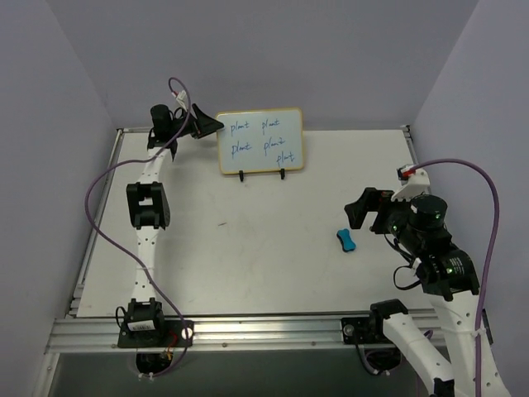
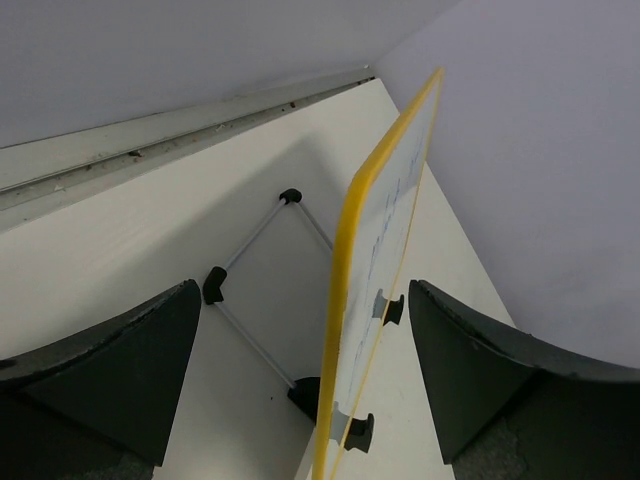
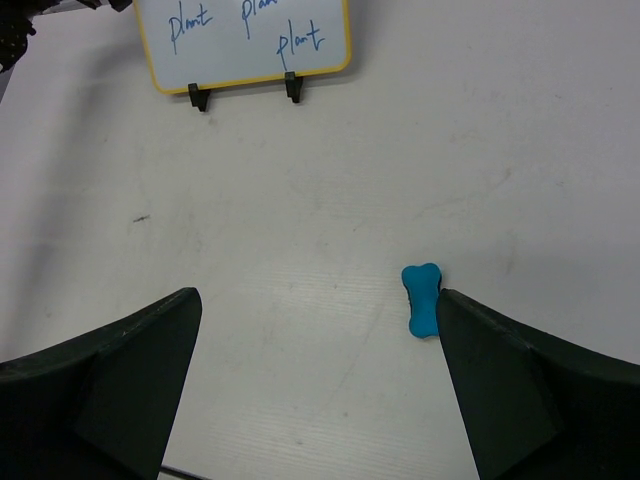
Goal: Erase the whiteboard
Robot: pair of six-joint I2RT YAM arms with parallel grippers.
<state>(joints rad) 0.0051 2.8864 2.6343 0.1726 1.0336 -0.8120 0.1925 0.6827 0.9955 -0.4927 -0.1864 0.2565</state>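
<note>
Inspection note.

**Item:** a small rectangular whiteboard [image 1: 260, 141] with rounded corners and a thin yellow frame. It stands almost upright on a grey wire easel stand [image 2: 255, 290] at the far side of the white table [image 1: 264, 273]. Blue handwriting covers its face, and none of it has been wiped yet.

**Handling, as judged:**
- The whiteboard looks light, thin and stiff, with a slick face.
- It only leans on the stand's hooks, so pressure on the face could tip it backwards.
- The frame edge is the best place to hold it steady.

**Grippers:**
- The left gripper [image 1: 207, 122] is at the whiteboard's left edge with its jaws wide apart. The frame sits edge-on between them, and neither finger touches it.
- The right gripper [image 1: 374, 208] is well in front of the whiteboard and to its right, also spread wide and holding nothing.
- A small blue bone-shaped eraser [image 3: 421, 298] lies flat on the table just beside the right gripper.

**Containers:** none in view.
</note>
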